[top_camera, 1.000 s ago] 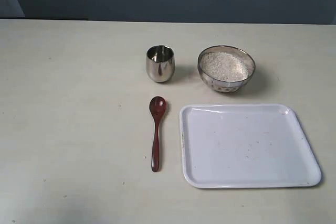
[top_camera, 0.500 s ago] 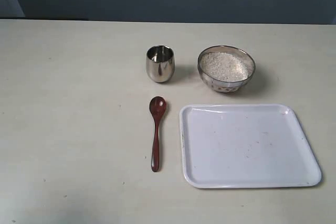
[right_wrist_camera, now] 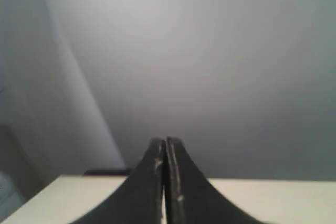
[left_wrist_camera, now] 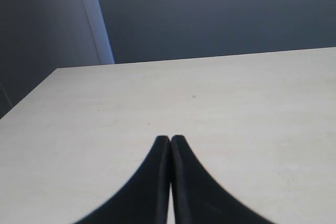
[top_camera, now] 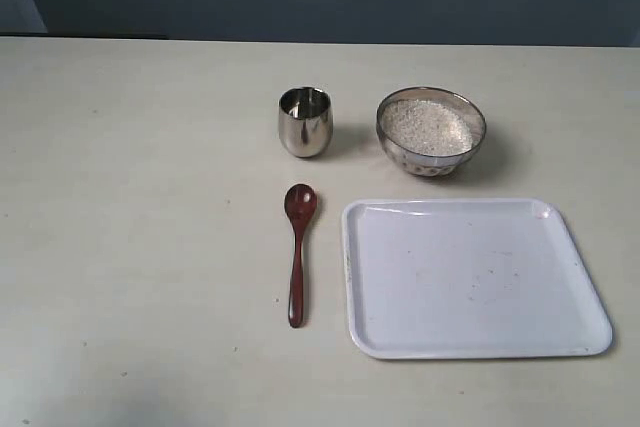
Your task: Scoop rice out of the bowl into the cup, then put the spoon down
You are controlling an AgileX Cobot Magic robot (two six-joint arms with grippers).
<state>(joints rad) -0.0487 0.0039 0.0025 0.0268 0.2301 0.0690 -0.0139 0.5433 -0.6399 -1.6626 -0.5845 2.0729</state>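
The step in hand looks to be the pickup of the spoon, since it lies untouched on the desk and neither arm appears in the exterior view. The left gripper has its jaws pressed together with nothing between them, over bare desk; the right gripper is likewise closed and empty, aimed mostly at the wall behind. To do this well, the jaws must first open, then come straight down across the slim handle, probably toward its tail end, so the head stays free to dip into the rice. The handle lies flat, so the tips need to reach right down to the desk on either side. The white tray sits just beside the spoon on the right, which leaves more room on the left, and that side may suit the left arm better. The spoon is dark reddish-brown and glossy, with an oval head facing up and pointing toward the cup, its handle running back toward the near edge. The cup stands upright beyond the spoon's head, apart from it, small and shiny. The bowl sits near the cup on its right, wider, patterned low on its side and heaped with white grains. The cup's mirrored inside looks empty, though that is hard to tell from here.
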